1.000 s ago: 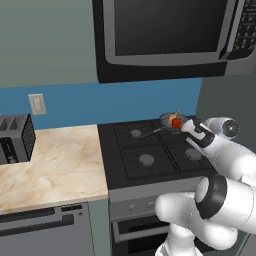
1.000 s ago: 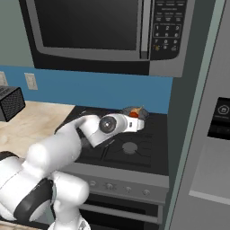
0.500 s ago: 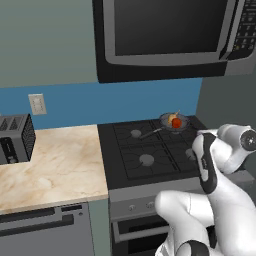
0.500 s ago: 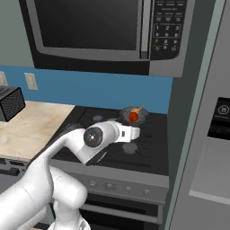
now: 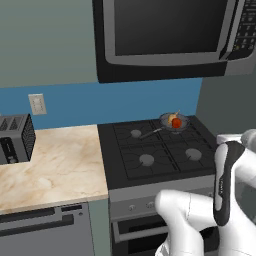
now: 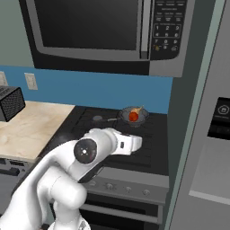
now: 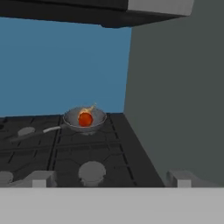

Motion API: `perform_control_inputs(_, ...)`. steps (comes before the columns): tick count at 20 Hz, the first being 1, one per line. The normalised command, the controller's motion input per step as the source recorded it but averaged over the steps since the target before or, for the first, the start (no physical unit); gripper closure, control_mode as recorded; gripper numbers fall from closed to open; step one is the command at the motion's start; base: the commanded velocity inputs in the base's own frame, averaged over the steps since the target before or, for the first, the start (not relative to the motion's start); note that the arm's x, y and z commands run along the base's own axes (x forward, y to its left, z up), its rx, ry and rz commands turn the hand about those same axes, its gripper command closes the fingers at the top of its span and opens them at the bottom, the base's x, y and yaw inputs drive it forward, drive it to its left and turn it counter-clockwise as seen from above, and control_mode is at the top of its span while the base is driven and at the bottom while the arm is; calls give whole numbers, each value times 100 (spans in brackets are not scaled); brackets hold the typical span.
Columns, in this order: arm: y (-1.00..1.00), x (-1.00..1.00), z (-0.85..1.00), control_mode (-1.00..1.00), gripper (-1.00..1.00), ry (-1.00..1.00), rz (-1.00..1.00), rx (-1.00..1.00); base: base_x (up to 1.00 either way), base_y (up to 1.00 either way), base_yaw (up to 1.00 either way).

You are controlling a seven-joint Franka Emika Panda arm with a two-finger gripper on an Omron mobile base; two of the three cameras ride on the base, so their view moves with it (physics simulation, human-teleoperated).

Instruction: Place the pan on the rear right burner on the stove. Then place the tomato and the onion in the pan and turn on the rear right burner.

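Arm has pulled back from the pan point(image 5: 174, 122) (tomato point(image 5: 176, 123) and onion point(image 6: 139, 110) inside); fingers spread apart.

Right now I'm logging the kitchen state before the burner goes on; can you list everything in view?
stove: one, black with silver front, beside the counter.
rear right burner: one, grey, under the pan.
pan: one, silver-grey, on the rear right burner, handle pointing left.
tomato: one, red, in the pan.
onion: one, tan, in the pan behind the tomato.
microwave: one, black and silver, above the stove.
toaster: one, dark grey, far left on the counter.
counter: one, pale marble, left of the stove.
wall outlet: two, pale, on the blue wall.
fridge: one, grey, right of the stove.
gripper: one, open, empty, above cooktop height near the stove's front right.
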Motion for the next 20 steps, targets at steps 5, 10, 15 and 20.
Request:
perform_control_inputs(5, -9, -94, 7, -100, -100, 0, 0, 5, 0, 0, 0)
perform_control_inputs(10, 0, -93, 0, -100, -100, -1, 11, 5, 0, 0, 0)
perform_control_inputs(15, 0, -48, 0, -100, -100, -5, 22, 8, 0, 0, 0)
perform_control_inputs(20, 0, -2, -4, -100, -100, -11, 26, 5, 0, 0, 0)
